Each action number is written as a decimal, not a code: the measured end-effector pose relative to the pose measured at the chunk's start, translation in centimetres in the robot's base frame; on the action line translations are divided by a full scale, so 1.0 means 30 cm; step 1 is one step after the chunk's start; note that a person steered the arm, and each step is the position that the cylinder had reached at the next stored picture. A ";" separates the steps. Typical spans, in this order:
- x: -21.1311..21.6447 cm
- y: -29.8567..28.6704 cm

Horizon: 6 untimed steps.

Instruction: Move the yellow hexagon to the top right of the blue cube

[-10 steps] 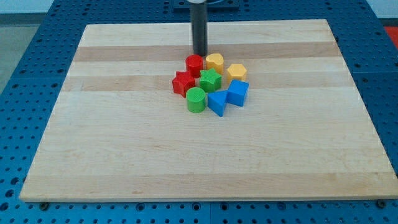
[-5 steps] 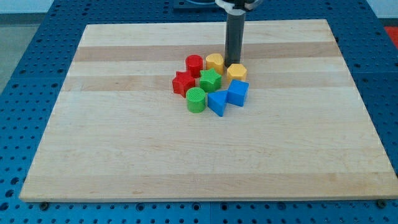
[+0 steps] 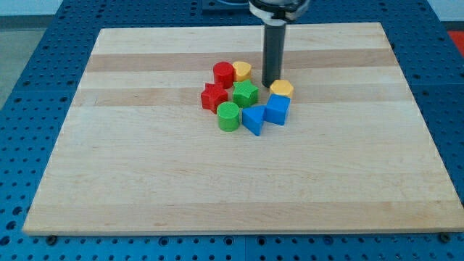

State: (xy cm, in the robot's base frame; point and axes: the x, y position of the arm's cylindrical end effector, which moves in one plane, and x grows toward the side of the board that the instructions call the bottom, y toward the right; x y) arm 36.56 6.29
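No legible writing or labels are observed. My tip (image 3: pixel 272 82) is set on the surface (image 3: pixel 145 181) just left of the yellow hexagon (image 3: pixel 281 88), which touches the blue cube (image 3: pixel 277 109) at its upper edge. No claw is fitted, so no open or closed state applies; the green star (image 3: pixel 245 93) lies left of the tip.

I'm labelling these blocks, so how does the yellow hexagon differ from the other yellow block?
The yellow hexagon sits right of my tip, against the blue cube; the other yellow block sits left of my tip, touching the red cylinder. The hexagon shows flat facets; the other block looks rounder. Both are yellow and similar in size.
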 end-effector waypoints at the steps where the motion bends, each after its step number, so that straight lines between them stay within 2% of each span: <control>1: 0.012 0.075; 3: 0.087 0.230; 4: 0.190 0.242; 6: 0.228 0.210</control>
State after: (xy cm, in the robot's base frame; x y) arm 43.41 12.58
